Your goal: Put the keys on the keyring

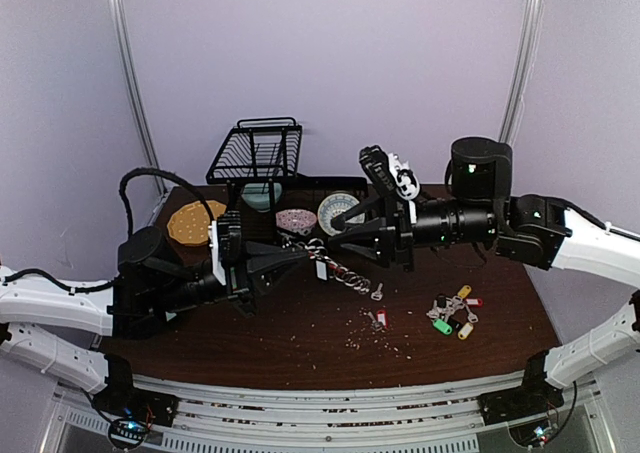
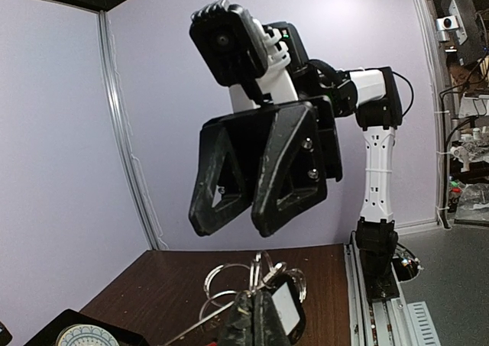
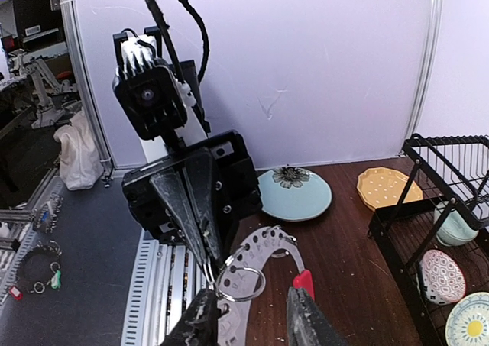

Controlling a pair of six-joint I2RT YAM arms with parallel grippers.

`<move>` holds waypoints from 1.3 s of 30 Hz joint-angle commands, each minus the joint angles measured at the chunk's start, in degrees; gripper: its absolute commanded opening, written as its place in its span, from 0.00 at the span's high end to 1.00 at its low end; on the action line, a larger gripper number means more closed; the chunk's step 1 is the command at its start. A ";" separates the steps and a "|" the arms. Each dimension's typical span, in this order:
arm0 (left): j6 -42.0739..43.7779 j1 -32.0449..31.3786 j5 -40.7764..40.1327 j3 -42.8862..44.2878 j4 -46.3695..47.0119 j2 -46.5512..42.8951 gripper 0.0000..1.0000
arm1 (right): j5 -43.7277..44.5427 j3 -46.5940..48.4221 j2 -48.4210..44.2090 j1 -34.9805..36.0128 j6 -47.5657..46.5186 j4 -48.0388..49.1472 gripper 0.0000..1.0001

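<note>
Dark brown table (image 1: 300,358), small specks (image 1: 352,341) at lower centre-right. Lilac backdrop wall (image 1: 330,53) fills the top. Black wire dish rack (image 1: 256,151) sits at upper centre. Tan-yellow plate (image 1: 190,223) lies flat, left of the rack. Teal cup (image 1: 262,195) under the rack. Pink patterned plate (image 1: 296,219) and pale blue-rimmed plate (image 1: 338,211) sit side by side, centre. Right wrist view shows a pale blue plate with dark flower (image 3: 294,195) at centre, on the table.

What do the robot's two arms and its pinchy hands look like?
The left arm and right arm are white tubes with chunky black joints. The left gripper and right gripper each have two black triangle fingers with holes. A black cable loops off the left arm.
</note>
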 commanded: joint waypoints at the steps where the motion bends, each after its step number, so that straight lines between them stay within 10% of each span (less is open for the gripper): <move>1: -0.31 0.23 0.05 1.87 3.30 -0.34 1.00 | -4.67 3.41 1.77 -0.12 -2.48 1.43 0.70; 39: 3.54 0.14 -7.62 0.86 1.95 -1.63 1.00 | -0.63 6.92 4.59 0.28 -5.96 -7.73 0.71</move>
